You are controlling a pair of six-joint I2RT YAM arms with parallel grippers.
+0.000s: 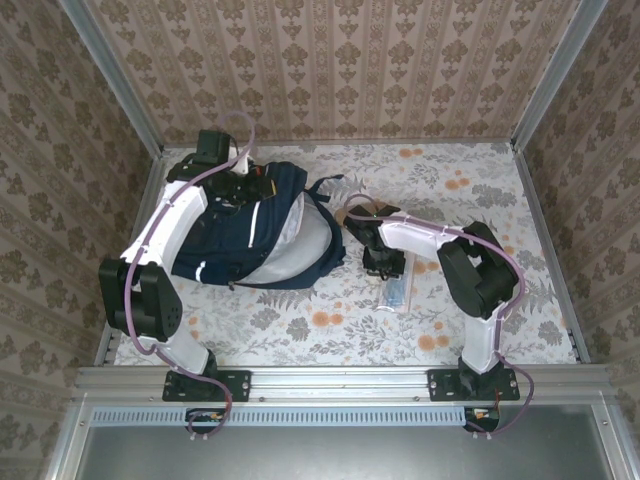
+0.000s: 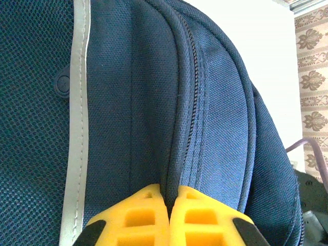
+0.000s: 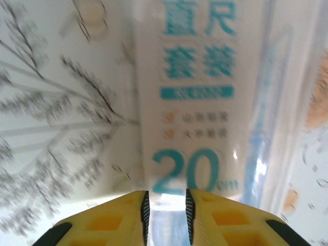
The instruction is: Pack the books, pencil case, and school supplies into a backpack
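Observation:
The navy backpack (image 1: 250, 235) lies on the left half of the table, its pale lining showing at the open right side. My left gripper (image 1: 238, 188) is at its far top end, shut on a fold of the backpack's fabric (image 2: 128, 102) beside the zipper; the yellow fingertips (image 2: 154, 205) nearly touch. My right gripper (image 1: 385, 268) hangs over the far end of the flat clear light-blue pack (image 1: 397, 295), which lies on the cloth. The right gripper (image 3: 165, 205) stands a little open, and the pack (image 3: 200, 102) runs under the gap. A tan oval case (image 1: 362, 210) lies behind the right wrist. The books are out of view.
A dark strap (image 1: 325, 190) loops from the backpack toward the tan case. Metal rails (image 1: 545, 250) and papered walls fence the table on three sides. The floral cloth (image 1: 470, 190) is bare at the back right and along the front (image 1: 320, 330).

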